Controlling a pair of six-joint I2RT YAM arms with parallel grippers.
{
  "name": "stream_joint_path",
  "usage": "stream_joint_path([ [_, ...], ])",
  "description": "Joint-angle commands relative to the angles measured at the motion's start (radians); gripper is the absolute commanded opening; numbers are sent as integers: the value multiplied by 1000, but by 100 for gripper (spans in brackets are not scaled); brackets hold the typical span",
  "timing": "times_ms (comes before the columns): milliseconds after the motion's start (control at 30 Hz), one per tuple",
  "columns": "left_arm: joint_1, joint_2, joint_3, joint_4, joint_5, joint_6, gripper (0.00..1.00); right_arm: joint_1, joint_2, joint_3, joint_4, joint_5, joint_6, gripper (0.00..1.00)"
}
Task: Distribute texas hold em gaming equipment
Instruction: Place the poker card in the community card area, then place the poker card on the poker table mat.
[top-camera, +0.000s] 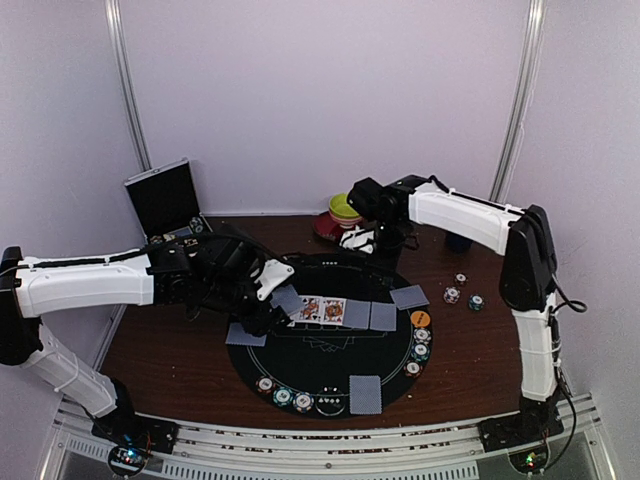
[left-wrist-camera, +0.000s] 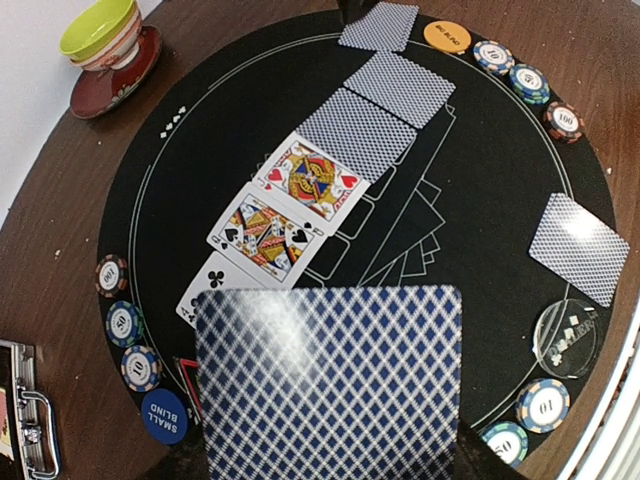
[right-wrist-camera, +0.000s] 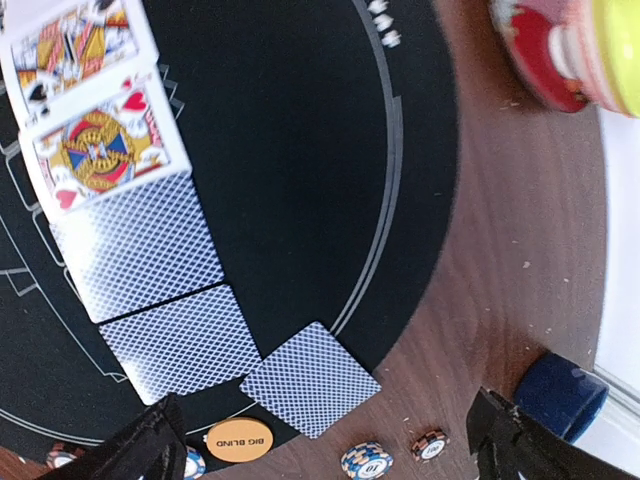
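Your left pincer (top-camera: 275, 292) is clamping a blue-lattice-backed deck of cards over the round black felt mat (left-wrist-camera: 500, 200), where a row of cards (left-wrist-camera: 300, 190) is lying. Your right pincer (right-wrist-camera: 330, 445) is gaping apart, empty. The yellow-green bowl (left-wrist-camera: 98, 28) is sitting on a red saucer (left-wrist-camera: 115, 85); its contents are hidden.

The white-shelled left arm (top-camera: 90, 280) rises from its base at the near left corner, its forearm lying nearly level toward the middle. Its black left gripper (top-camera: 268, 298) is closed on a grey-blue-backed deck of cards, held flat close under the wrist camera and hiding the fingertips. The white-shelled right arm (top-camera: 470, 215) stands tall from the near right corner, bends at a black elbow and stretches leftward along the far side, where its black right gripper (right-wrist-camera: 330, 455) points down with jaws spread wide, its dark fingers (right-wrist-camera: 150, 445) at opposite edges of the wrist view.
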Motion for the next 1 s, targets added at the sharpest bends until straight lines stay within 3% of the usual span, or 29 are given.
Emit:
stream_joint_path([
  [0, -4, 11, 13, 35, -33, -21, 63, -31, -168, -103, 168, 22, 164, 100],
  [233, 33, 49, 31, 1, -97, -57, 64, -60, -376, -326, 346, -72, 272, 100],
  [467, 203, 110, 79, -40, -92, -87, 64, -63, -507, -422, 416, -138, 331, 100],
  [800, 429, 224, 176, -54, -52, -121, 64, -65, -561, -504, 495, -145, 360, 100],
  [967, 445, 294, 243, -22, 7, -77, 63, -67, -583, -521, 509, -134, 361, 100],
])
